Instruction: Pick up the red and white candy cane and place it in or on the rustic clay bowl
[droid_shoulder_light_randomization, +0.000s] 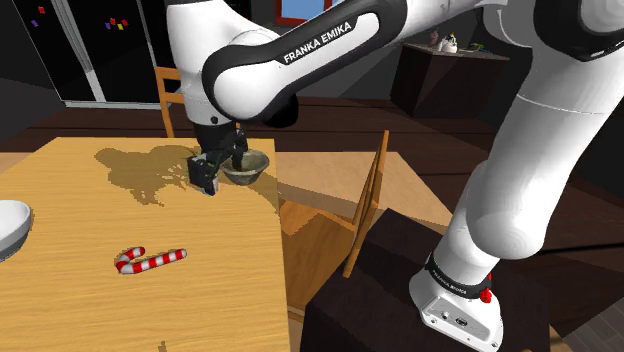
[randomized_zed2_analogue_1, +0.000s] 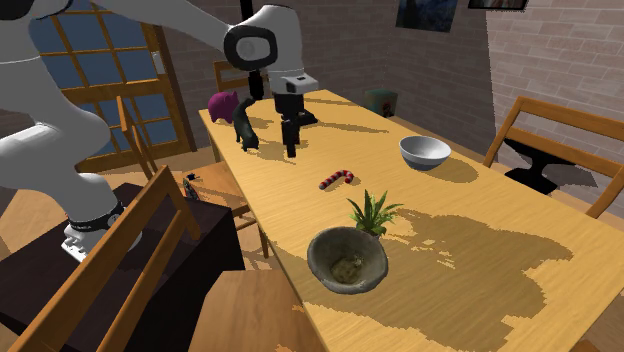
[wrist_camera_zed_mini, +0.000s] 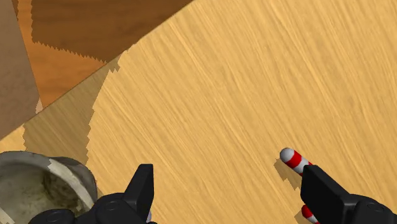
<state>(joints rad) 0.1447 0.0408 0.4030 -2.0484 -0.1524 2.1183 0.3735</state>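
The red and white candy cane (droid_shoulder_light_randomization: 150, 260) lies flat on the wooden table (droid_shoulder_light_randomization: 90, 300), also seen as a small striped hook (randomized_zed2_analogue_1: 337, 179) mid-table. The rough grey-brown clay bowl (randomized_zed2_analogue_1: 346, 260) stands near the table's edge beside a small green plant (randomized_zed2_analogue_1: 372, 212). My black gripper (randomized_zed2_analogue_1: 291, 150) hangs open above the table with nothing between its fingers. In the wrist view the gripper (wrist_camera_zed_mini: 229, 175) has the candy cane's end (wrist_camera_zed_mini: 294, 159) just beyond one finger and the bowl's rim (wrist_camera_zed_mini: 38, 167) beside the other. In the shoulder view the gripper (droid_shoulder_light_randomization: 206, 184) shows next to the bowl (droid_shoulder_light_randomization: 246, 167).
A white bowl (randomized_zed2_analogue_1: 425, 152) sits on the table past the cane, with its rim (droid_shoulder_light_randomization: 10, 228) at the shoulder view's left edge. A pink object (randomized_zed2_analogue_1: 223, 104) and a dark figurine (randomized_zed2_analogue_1: 243, 128) stand at the table's far end. Wooden chairs (droid_shoulder_light_randomization: 365, 200) (randomized_zed2_analogue_1: 545, 130) flank the table.
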